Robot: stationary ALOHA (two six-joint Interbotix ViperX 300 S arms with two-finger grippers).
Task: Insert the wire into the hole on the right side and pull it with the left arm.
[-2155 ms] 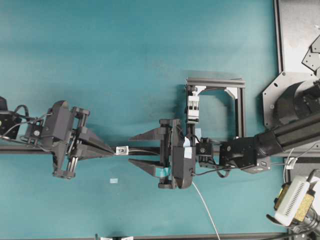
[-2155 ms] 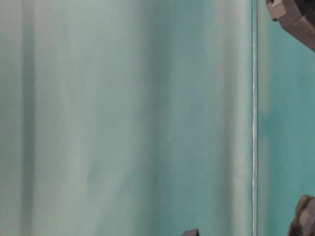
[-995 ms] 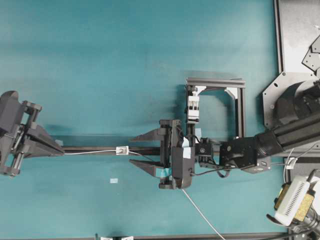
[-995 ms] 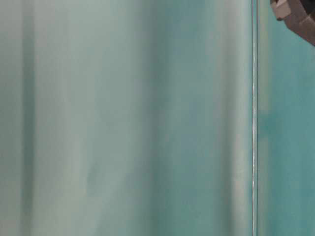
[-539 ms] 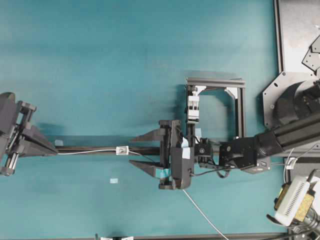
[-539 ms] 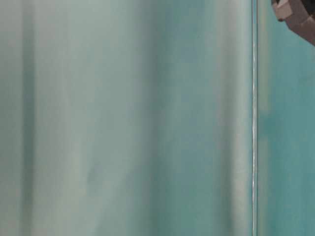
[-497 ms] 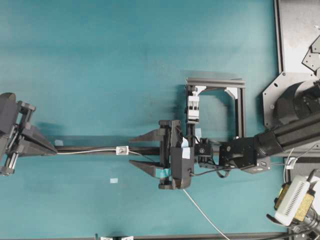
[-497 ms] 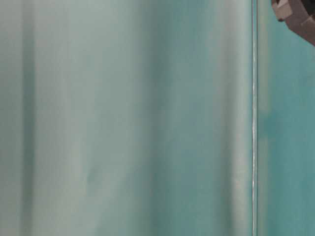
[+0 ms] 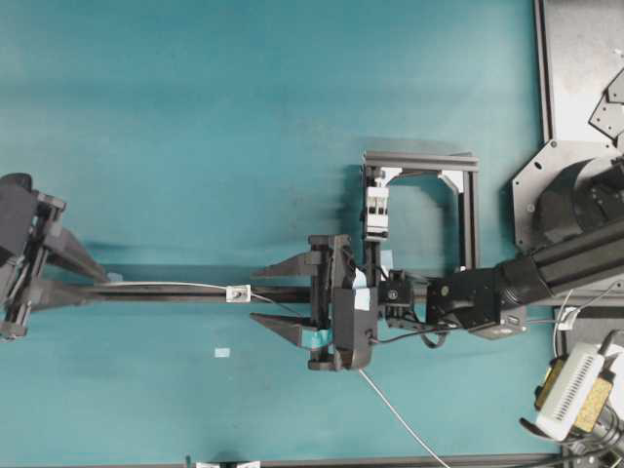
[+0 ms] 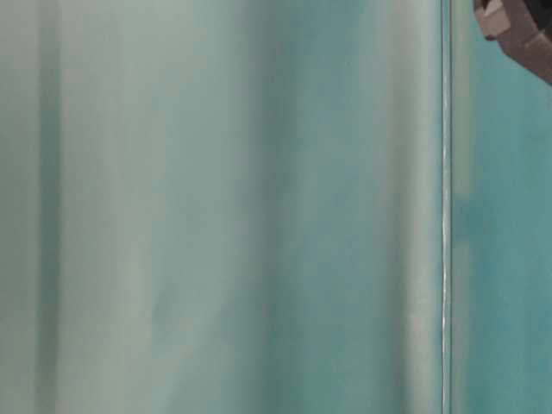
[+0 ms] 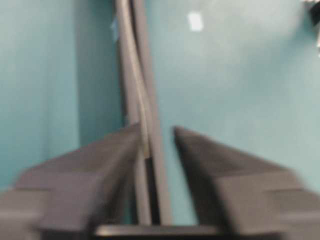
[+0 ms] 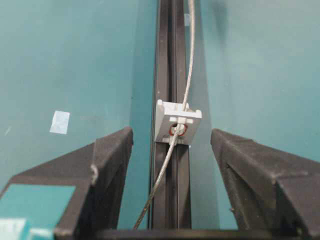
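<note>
The wire point(image 12: 179, 131) runs through the hole point(image 12: 178, 130) along the black rail point(image 9: 283, 292). The left hand point(image 9: 88, 278) has its fingers parted, wire loose between them; the right hand point(image 9: 263, 295) gapes, released. Risk: the stiff wire springs back out. Teal table point(image 9: 244, 117), with a black frame and small pale tape squares.

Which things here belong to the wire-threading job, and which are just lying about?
Part of the job:
- the wire, already through the hole
- the left tool, jaws apart around the wire
- the right tool, open either side of the tab

Just lying about:
- the black frame
- the white block
- the small pale tape square
</note>
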